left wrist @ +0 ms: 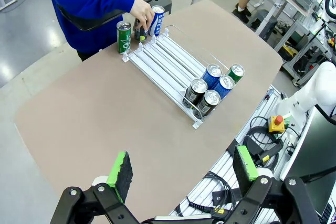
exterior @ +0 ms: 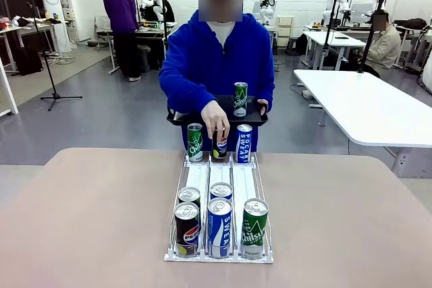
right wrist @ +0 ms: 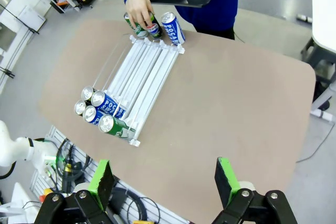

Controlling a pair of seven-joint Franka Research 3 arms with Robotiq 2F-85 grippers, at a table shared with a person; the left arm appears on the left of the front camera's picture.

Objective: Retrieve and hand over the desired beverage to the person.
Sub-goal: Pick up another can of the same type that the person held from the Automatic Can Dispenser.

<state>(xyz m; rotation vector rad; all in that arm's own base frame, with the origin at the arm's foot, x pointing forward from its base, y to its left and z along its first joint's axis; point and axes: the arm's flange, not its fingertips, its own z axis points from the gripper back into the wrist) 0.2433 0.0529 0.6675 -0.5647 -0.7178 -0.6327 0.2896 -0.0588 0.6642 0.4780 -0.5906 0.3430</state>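
We judge the task to be at its opening step, with nothing picked yet. The person (exterior: pixel 216 59) stands at upper centre of the front view. One hand (exterior: pixel 214 125) is on the middle can of three at the far end of the white rack (exterior: pixel 200 177), and the other holds a black tray (exterior: pixel 253 117) carrying a lone green can (exterior: pixel 240 99). At lower centre, the rack's near end holds five more cans, with a black can (exterior: pixel 187 228), a blue can (exterior: pixel 219 226) and a green-and-white can (exterior: pixel 254 228) in the front row. Which of these is the wanted drink we cannot tell. The left gripper (left wrist: pixel 184 170), at the bottom of the left wrist view, is released and empty, high over the table (left wrist: pixel 105 114). The right gripper (right wrist: pixel 164 181), at the bottom of the right wrist view, is likewise spread with nothing between its pads. Next, we think, an arm must wait for the hand to clear and learn the choice. It can then descend over one front can, straddling it without knocking its close neighbours.
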